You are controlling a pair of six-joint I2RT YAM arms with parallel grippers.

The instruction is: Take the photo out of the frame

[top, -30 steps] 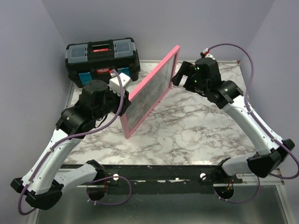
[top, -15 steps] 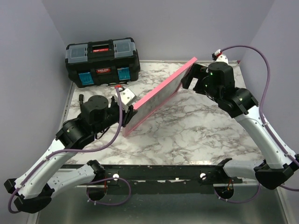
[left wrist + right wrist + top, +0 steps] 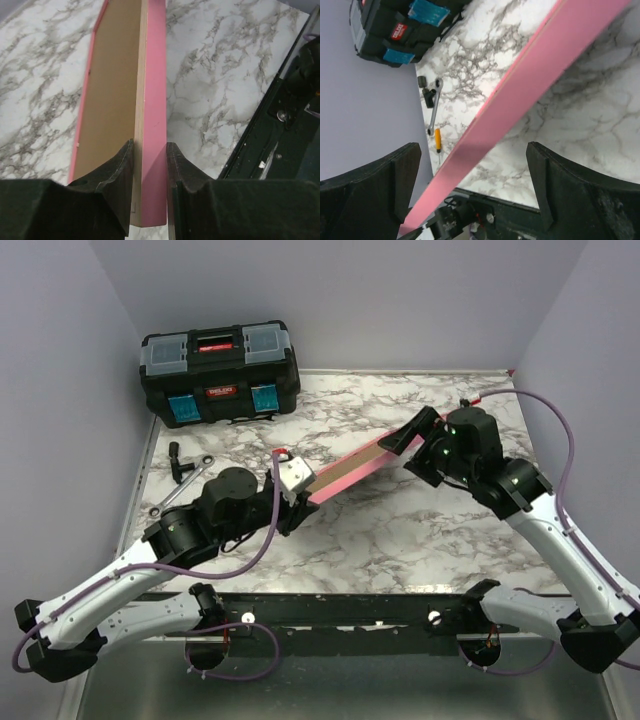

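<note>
Marble tabletop (image 3: 400, 530); pink frame (image 3: 345, 472) tilted, long axis near-left to far-right.

My gripper (image 3: 472, 150) spreads wide, the pink frame (image 3: 535, 70) running diagonally between its fingers, above the marble surface (image 3: 600, 125), toolbox (image 3: 390, 30) beyond.

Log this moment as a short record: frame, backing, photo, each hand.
frame: thin pink rectangular picture frame, spanning between both hands
backing: brown fibreboard panel, set in the frame
photo: not visible
left hand: shut on frame's near end
right hand: open, frame running between its fingers
other: black plastic toolbox, far left corner
</note>
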